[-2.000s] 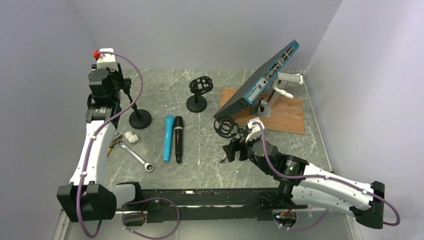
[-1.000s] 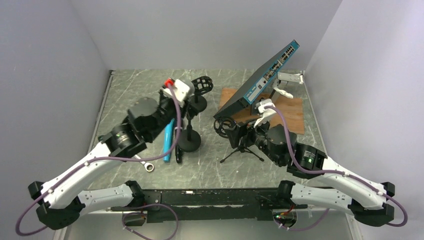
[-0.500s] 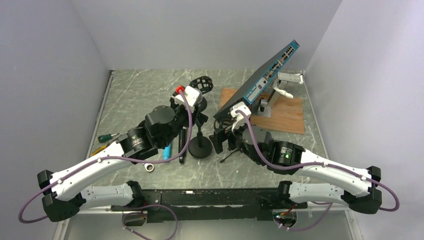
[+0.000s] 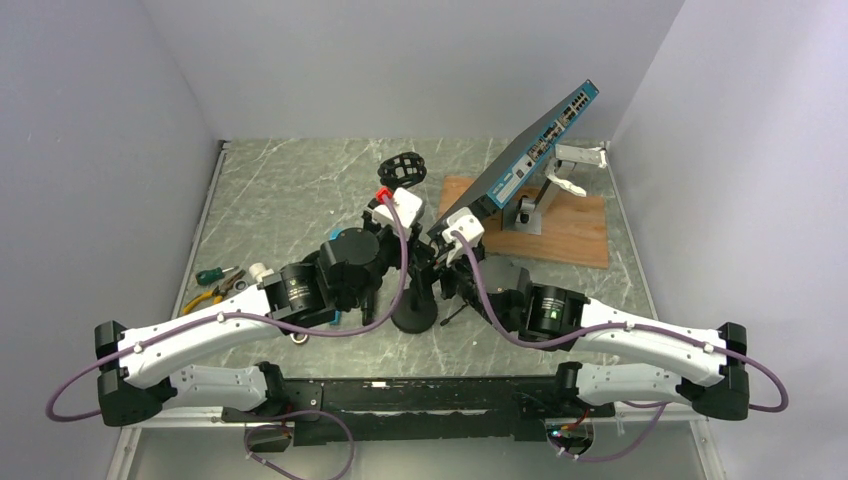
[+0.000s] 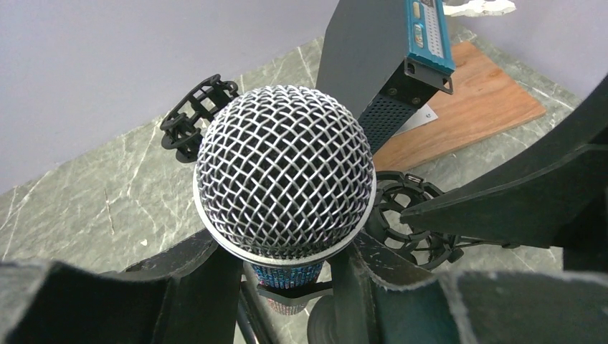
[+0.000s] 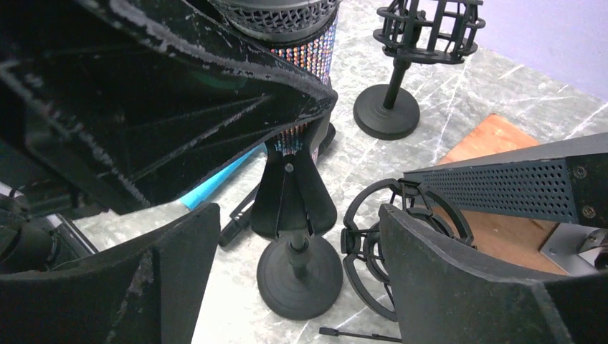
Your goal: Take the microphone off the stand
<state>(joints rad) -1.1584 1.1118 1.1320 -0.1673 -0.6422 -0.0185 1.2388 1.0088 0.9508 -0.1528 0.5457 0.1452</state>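
Note:
The microphone (image 5: 285, 172), with a silver mesh head and a glittery body (image 6: 315, 54), stands upright in the clip (image 6: 294, 193) of a black stand. The stand's round base (image 4: 413, 315) rests on the table at front centre. My left gripper (image 5: 287, 279) is shut on the microphone's body just under the head, one finger on each side. My right gripper (image 6: 297, 215) is open; its fingers (image 6: 179, 265) flank the stand's clip without touching it. In the top view both grippers meet over the stand and hide the microphone.
An empty shock-mount stand (image 4: 400, 170) stands at the back. A tripod shock mount (image 6: 387, 236) is right beside the stand's base. A network switch (image 4: 525, 160) leans on a holder on a wooden board (image 4: 570, 235). A blue microphone (image 6: 215, 183), a screwdriver (image 4: 212, 273) and pliers (image 4: 222, 290) lie at the left.
My left arm has carried the stand and microphone from the far left to front centre. My right arm has swung left, and its fingers now straddle the stand.

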